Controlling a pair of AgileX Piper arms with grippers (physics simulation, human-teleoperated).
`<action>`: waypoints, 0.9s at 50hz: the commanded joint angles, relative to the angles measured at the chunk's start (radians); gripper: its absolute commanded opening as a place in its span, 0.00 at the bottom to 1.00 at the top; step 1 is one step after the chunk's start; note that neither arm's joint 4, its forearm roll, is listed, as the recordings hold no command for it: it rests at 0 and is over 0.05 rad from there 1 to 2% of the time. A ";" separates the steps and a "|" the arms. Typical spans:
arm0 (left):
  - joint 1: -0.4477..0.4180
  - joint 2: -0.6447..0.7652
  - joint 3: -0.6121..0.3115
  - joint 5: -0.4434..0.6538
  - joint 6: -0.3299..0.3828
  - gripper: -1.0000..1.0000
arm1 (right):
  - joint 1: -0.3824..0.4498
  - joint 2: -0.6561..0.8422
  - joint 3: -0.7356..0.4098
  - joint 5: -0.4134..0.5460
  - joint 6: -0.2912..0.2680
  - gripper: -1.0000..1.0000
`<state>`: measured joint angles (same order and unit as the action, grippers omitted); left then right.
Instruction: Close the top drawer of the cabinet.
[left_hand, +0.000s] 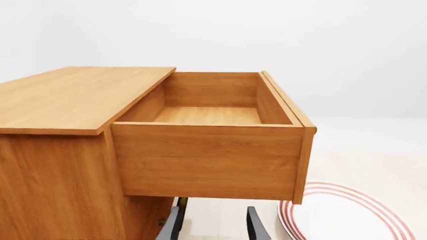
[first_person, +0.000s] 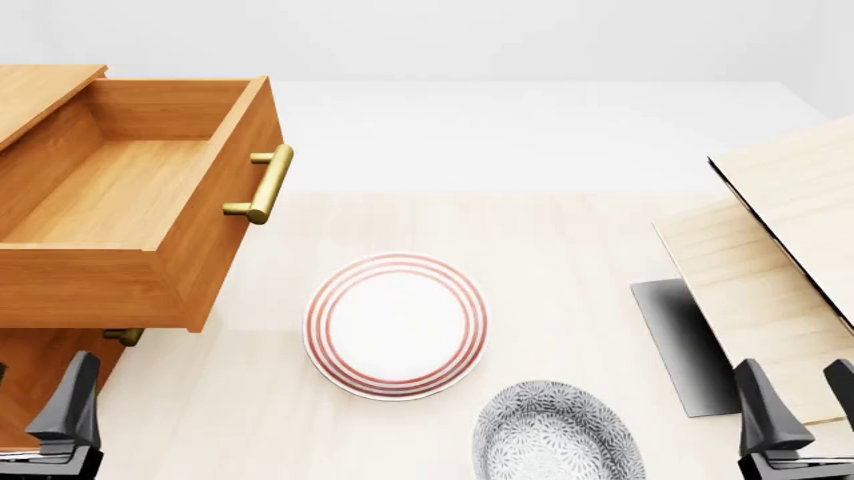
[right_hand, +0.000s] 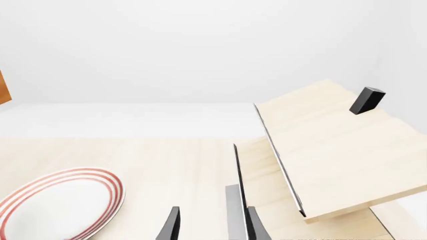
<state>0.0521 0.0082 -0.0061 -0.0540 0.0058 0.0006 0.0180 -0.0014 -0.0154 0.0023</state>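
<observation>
The cabinet (first_person: 40, 90) stands at the table's far left, orange-brown wood with a flat top (left_hand: 73, 97). Its top drawer (first_person: 134, 200) is pulled well out and holds nothing; its brass bar handle (first_person: 262, 184) faces right. In the left wrist view the drawer's side wall (left_hand: 207, 160) fills the middle. My left gripper (first_person: 38, 405) sits low at the near left, in front of the cabinet and below the drawer, open and holding nothing (left_hand: 215, 225). My right gripper (first_person: 801, 400) is at the near right, far from the cabinet, open with nothing between its fingers (right_hand: 213, 227).
A red-ringed white plate (first_person: 396, 325) lies mid-table, right of the drawer. A grey patterned plate (first_person: 561, 435) is near the front edge. Pale slanted wooden boards (first_person: 774, 250) on a dark base (first_person: 681, 345) stand at right. A lower drawer's brass handle (first_person: 123, 336) peeks out under the open drawer.
</observation>
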 joint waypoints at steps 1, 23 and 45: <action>-0.066 -0.007 0.004 0.051 0.030 1.00 | -0.001 -0.008 -0.003 0.012 0.005 1.00; -0.005 -0.008 0.005 0.021 0.067 1.00 | -0.002 -0.013 -0.003 0.018 0.008 1.00; -0.158 -0.004 -0.124 0.175 0.011 1.00 | -0.002 -0.013 -0.002 0.019 0.009 1.00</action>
<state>-0.0403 0.0013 -0.0695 0.0504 0.0574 -0.0010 0.0047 -0.0041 0.0030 0.0096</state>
